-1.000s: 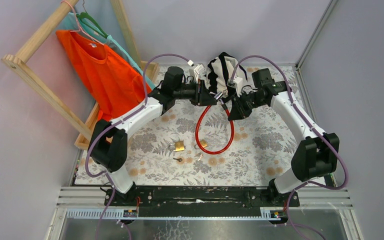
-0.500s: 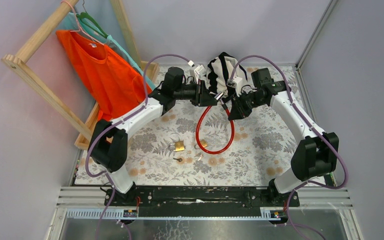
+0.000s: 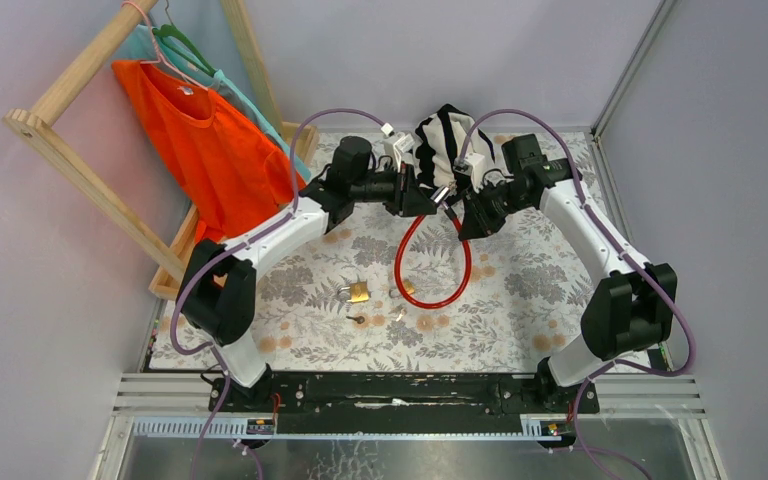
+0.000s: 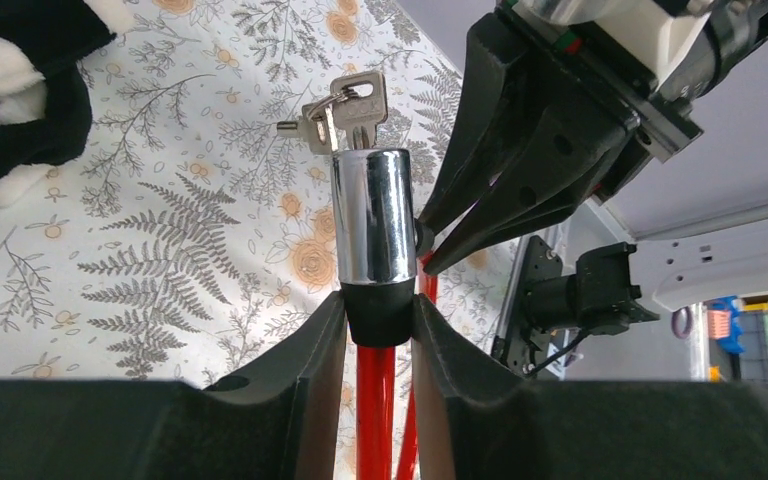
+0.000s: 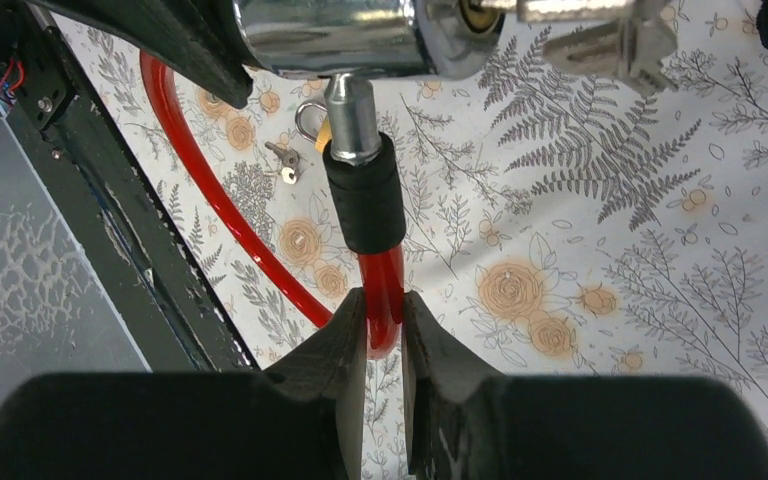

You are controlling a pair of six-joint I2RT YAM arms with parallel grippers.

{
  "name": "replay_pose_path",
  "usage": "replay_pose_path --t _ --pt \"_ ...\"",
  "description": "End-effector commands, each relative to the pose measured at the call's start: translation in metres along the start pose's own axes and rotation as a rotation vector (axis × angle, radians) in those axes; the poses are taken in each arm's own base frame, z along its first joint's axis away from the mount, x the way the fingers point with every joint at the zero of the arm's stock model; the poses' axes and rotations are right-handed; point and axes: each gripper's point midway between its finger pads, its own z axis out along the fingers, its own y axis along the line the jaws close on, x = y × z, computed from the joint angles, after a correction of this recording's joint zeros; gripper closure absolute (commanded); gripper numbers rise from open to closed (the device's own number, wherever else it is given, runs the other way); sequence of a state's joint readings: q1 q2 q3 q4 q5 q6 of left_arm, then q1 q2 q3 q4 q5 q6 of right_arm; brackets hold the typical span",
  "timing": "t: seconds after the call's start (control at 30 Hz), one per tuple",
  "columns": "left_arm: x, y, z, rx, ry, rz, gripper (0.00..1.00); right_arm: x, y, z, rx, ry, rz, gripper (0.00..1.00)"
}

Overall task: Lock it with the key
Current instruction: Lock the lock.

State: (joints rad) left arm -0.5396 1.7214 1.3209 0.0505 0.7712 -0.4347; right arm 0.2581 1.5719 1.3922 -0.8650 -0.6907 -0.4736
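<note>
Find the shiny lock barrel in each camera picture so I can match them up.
Top external: the lock barrel is tiny, in the upper middle, at the top of the red cable loop.
Left wrist: centre of the picture, upright, with keys in its top end.
Right wrist: along the top edge, lying sideways.
Shared landmark: the red cable, seen in all three views.

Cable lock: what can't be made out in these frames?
1. Whether the pin is seated: right wrist view, its tip meets the lock barrel by the top edge; left wrist view, the right hand covers the socket.
2. Keys, turn position: right wrist view crops them at the top edge; top external too small.
3. Brass padlock shackle, open or shut: top external, too small.
</note>
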Motion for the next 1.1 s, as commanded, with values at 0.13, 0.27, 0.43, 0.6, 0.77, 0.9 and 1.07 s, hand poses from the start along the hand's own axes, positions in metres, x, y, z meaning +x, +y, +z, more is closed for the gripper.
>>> replay_pose_path --t 0.13,0.27,0.43,0.6,0.77,0.9,1.07 --pt "0.016 -0.017 0.004 0.001 0.051 0.152 1.0 -0.039 0.007 -0.017 0.024 -0.09 -0.073 1.0" --pt "0.026 -0.011 0.008 -0.025 0.074 0.197 1.0 -0.041 0.002 -0.02 0.056 -0.089 -0.088 1.0" --pt "0.036 -0.008 0.018 -0.034 0.113 0.264 1.0 -0.046 -0.004 -0.028 0.116 -0.098 -0.121 1.0" --pt "0.042 -0.009 0.027 -0.03 0.136 0.29 1.0 -0.046 -0.002 -0.032 0.128 -0.107 -0.155 1.0" --pt "0.044 -0.012 0.039 -0.006 0.142 0.311 1.0 -0.044 0.005 -0.031 0.091 -0.113 -0.177 1.0" --pt "0.038 -0.018 0.049 0.027 0.12 0.327 1.0 -0.042 0.01 -0.031 0.066 -0.112 -0.201 0.99" --pt "0.03 -0.027 0.053 0.083 0.087 0.348 1.0 -0.042 0.014 -0.031 0.062 -0.144 -0.237 0.98"
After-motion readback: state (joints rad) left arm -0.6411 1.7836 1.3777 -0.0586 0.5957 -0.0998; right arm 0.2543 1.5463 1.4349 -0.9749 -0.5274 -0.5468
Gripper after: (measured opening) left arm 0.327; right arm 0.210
